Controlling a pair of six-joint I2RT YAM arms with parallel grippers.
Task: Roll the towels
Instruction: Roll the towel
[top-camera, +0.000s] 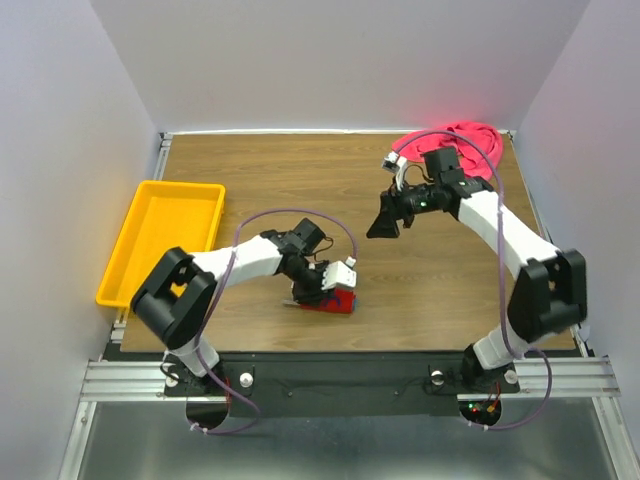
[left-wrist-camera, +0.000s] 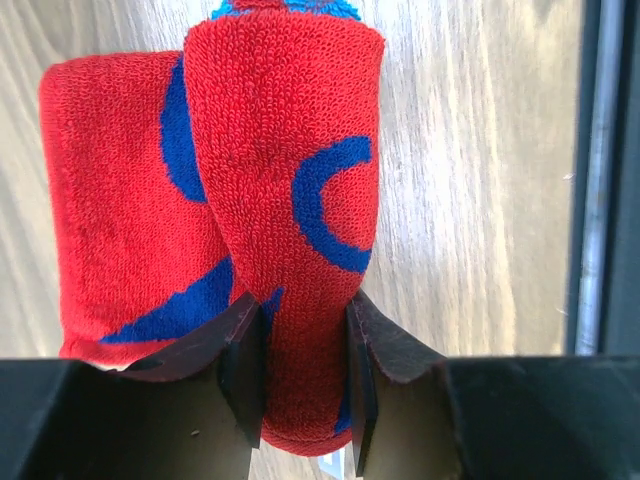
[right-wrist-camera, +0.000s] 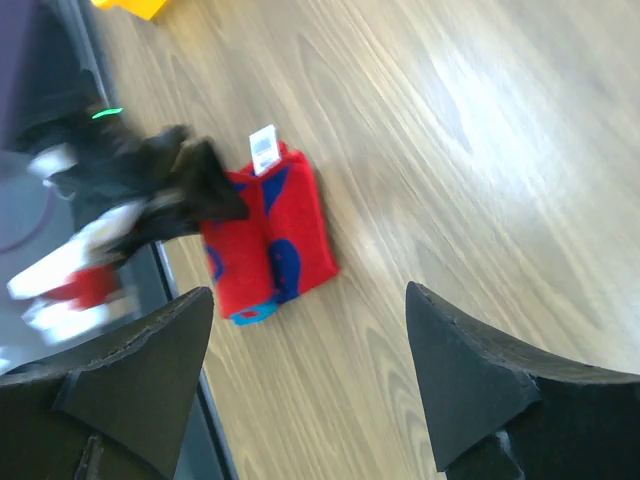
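The patterned towel (top-camera: 336, 303), soft red terry cloth with navy-blue curves and a teal patch at one end, lies as a compact folded bundle on the brown wood-grain worktop (top-camera: 300, 180), close to the near edge and a little left of centre. In the left wrist view it shows as two thick lobes side by side. The left jaws are closed partway onto the right-hand lobe, with the black fingers (left-wrist-camera: 245, 372) pressed against its two sides so that the cloth bulges out between and above them. The left arm (top-camera: 250, 258), white with black joints, reaches in from its base to that spot. A small white tag (right-wrist-camera: 263, 150) sticks up from one end of the bundle.

The right jaws stand wide open and hold nothing. In the right wrist view only bare wood and the bundle farther off show between the two dark fingers (right-wrist-camera: 470, 380). They hang above the worktop right of centre, well apart from the bundle, on the white right arm (top-camera: 500, 225).

The plain pink-red towel (top-camera: 462, 135), a loose crumpled heap of soft cloth, sits in the far right corner of the worktop, partly behind the right arm's wrist. A yellow rectangular plastic tray (top-camera: 165, 235) rests at the left edge
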